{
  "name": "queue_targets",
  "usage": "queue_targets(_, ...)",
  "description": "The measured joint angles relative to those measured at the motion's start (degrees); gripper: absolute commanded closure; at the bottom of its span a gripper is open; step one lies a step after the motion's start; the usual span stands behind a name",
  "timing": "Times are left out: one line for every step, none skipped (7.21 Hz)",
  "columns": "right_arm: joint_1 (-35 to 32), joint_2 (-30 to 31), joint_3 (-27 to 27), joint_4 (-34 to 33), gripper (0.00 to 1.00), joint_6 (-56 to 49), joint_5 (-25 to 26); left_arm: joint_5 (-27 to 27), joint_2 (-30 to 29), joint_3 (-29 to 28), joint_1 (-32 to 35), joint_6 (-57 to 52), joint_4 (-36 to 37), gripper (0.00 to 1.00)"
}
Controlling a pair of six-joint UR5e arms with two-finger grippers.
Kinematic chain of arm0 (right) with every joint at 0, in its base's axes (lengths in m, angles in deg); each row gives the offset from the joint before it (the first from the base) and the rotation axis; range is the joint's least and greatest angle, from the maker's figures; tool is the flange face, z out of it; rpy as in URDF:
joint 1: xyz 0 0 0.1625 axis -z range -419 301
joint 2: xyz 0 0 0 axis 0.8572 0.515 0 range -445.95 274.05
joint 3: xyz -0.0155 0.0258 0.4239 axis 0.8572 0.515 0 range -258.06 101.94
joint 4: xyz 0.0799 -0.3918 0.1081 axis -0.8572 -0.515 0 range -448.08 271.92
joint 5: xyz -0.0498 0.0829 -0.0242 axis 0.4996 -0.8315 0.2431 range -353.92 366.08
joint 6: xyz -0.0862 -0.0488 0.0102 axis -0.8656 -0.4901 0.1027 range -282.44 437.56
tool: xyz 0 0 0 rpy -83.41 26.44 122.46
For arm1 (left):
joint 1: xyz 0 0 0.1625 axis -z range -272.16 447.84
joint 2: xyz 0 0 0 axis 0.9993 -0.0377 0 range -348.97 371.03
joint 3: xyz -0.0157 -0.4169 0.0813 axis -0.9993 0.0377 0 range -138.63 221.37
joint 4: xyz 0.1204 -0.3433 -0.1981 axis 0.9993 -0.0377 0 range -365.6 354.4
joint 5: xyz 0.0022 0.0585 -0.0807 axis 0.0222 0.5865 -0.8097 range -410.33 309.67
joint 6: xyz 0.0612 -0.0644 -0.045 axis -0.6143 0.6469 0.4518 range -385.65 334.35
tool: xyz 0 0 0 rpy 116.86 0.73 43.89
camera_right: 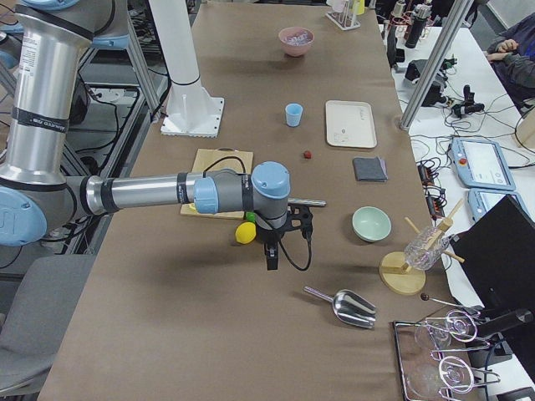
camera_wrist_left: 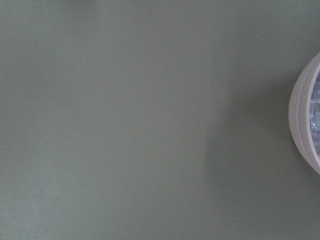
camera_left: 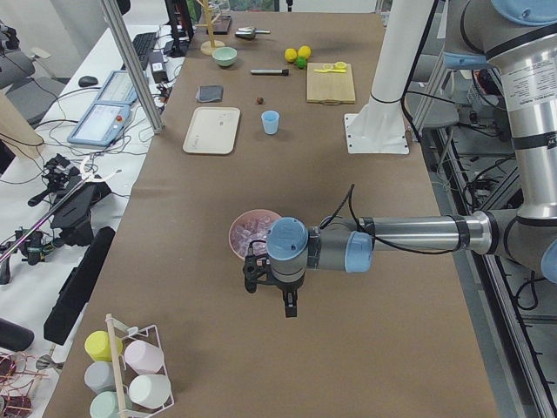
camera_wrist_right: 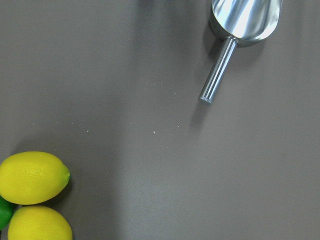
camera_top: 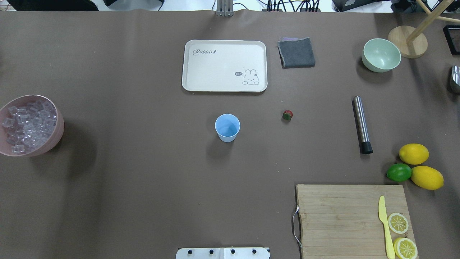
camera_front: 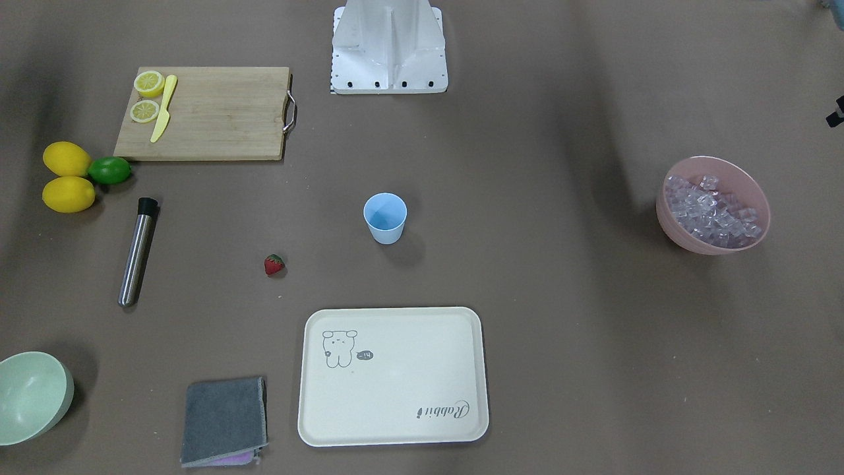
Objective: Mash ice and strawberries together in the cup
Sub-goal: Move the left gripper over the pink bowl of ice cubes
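The light-blue cup (camera_top: 227,127) stands upright mid-table and looks empty. A small red strawberry (camera_top: 287,115) lies on the table to its right. The ice (camera_top: 28,124) fills a pink bowl (camera_top: 60,127) at the left edge. My left gripper (camera_left: 271,298) hangs above the table just beside that bowl. It appears only in the exterior left view, and it is open. Hovering over the table near the lemons is my right gripper (camera_right: 280,246), seen only from the side, also open. Neither wrist view shows fingers.
A steel muddler (camera_top: 361,124) lies right of the strawberry. Two lemons (camera_top: 414,154) and a lime (camera_top: 399,172) sit beside a cutting board (camera_top: 341,216) with a yellow knife and lemon halves. A cream tray (camera_top: 222,86), grey cloth (camera_top: 296,52), green bowl (camera_top: 381,54) and metal scoop (camera_wrist_right: 240,30) are also about.
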Motion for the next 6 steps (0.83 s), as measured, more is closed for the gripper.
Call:
queue_targets(0.0, 0.1, -0.4, 0.1, 0.0, -0.3, 0.5, 0.0, 0.0, 0.0, 0.0, 0.0, 0.0, 0.0)
queue_targets(0.0, 0.4, -0.8, 0.2, 0.0, -0.8, 1.1, 0.0, 0.0, 0.0, 0.0, 0.0, 0.0, 0.0)
queue_targets(-0.1, 0.6, -0.9, 0.2, 0.0, -1.0, 1.2, 0.0, 0.0, 0.0, 0.0, 0.0, 0.0, 0.0)
queue_targets(-0.1, 0.7, -1.0, 0.2, 0.0, -1.0, 1.2, 0.0, 0.0, -0.1, 0.0, 0.0, 0.0, 0.0)
queue_targets(-0.1, 0.4, -1.1, 0.3, 0.0, -0.8, 1.2, 0.0, 0.0, -0.1, 0.0, 0.0, 0.0, 0.0)
queue_targets(-0.1, -0.1, -1.5, 0.3, 0.0, -0.6, 1.2, 0.0, 0.0, -0.1, 0.0, 0.0, 0.0, 0.0)
